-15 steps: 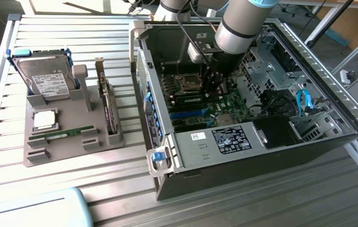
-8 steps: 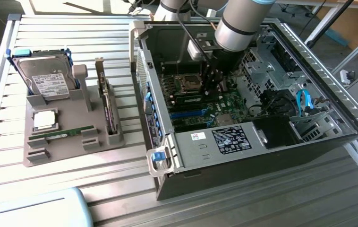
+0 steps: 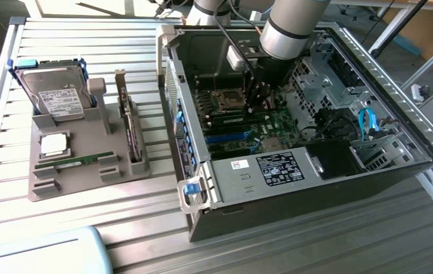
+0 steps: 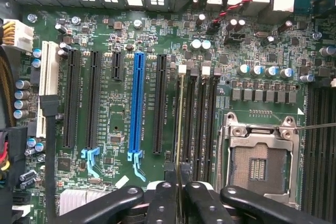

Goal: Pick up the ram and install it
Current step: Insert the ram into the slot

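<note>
On the near part of the bench (image 3: pixel 125 228), toward the exterior view's left, a gray tray (image 3: pixel 79 188) holds a spare green stick (image 3: pixel 75 163). Just to the right of it lies the open computer case (image 3: pixel 277 188).

Inside the case, the tool (image 4: pixel 179 192) is narrow, pinched on the ram (image 4: pixel 180 124). The ram shows edge-on as a thin pale line along the memory slot (image 4: pixel 180 85) nearest the black card slots, between the blue slot (image 4: pixel 137 103) and the bare processor socket (image 4: pixel 257 166). I cannot tell whether it is seated or only resting over the slot.

The main risk, as I judge it, is a skewed press. If the stick is tilted or its notch sits off the slot's key, pushing down could jam it, flex the board (image 4: pixel 126 40) or let it slip from the thin grip onto the neighbouring slots.

The arm (image 3: pixel 293 28) enters from the far side and drops steeply, its wrist pointing the tool (image 3: pixel 259 103) straight down at the board.
</note>
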